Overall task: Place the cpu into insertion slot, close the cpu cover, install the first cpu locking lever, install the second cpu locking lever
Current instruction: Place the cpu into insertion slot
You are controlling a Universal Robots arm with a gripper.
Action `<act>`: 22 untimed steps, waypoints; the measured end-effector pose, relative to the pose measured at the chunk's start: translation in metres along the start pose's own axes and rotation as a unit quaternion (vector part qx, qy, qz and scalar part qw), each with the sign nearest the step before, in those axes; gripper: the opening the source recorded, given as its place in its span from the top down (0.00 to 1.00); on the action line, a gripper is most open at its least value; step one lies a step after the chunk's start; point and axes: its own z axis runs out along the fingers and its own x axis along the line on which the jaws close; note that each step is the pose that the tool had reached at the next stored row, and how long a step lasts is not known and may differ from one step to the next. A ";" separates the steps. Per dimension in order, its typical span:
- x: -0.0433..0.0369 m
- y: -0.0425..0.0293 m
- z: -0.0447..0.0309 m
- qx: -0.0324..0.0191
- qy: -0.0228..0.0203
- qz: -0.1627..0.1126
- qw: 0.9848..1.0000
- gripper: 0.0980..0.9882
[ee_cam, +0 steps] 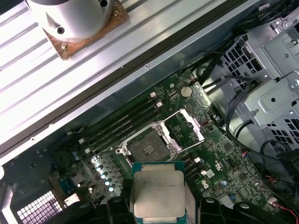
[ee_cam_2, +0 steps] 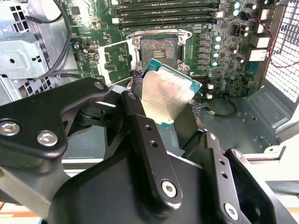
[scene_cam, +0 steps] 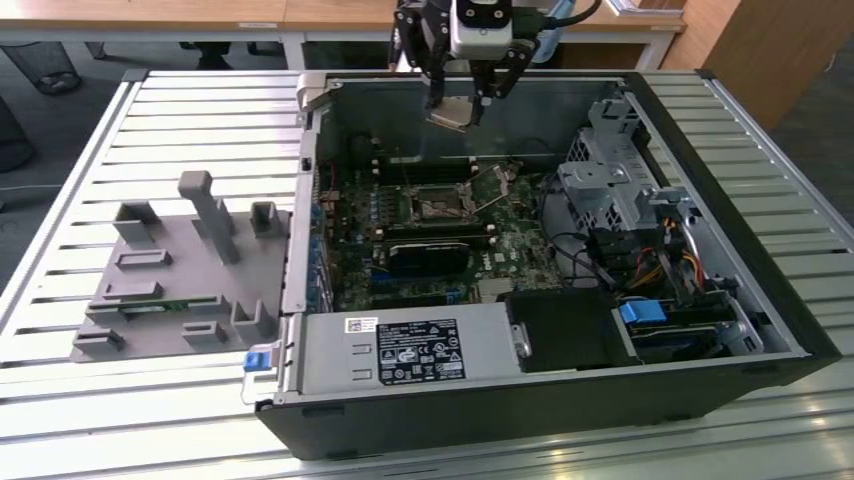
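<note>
Cpu (scene_cam: pixel 451 111) above slatted table (scene_cam: pixel 140 405), desks (scene_cam: pixel 174 12) behind

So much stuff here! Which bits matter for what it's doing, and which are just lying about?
In the job: cpu, gripped in the fingers; insertion slot, empty; cpu cover, swung open.
Just lying about: grey fixture tray, power supply, memory slots, drive cage.

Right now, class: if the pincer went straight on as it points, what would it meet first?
Probably the open insertion slot: the pincer, shut on the cpu, aims toward it in both wrist views, though depth is unclear.
</note>
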 end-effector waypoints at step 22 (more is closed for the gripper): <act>0.0000 0.0000 0.0001 -0.001 -0.004 0.044 0.999 0.52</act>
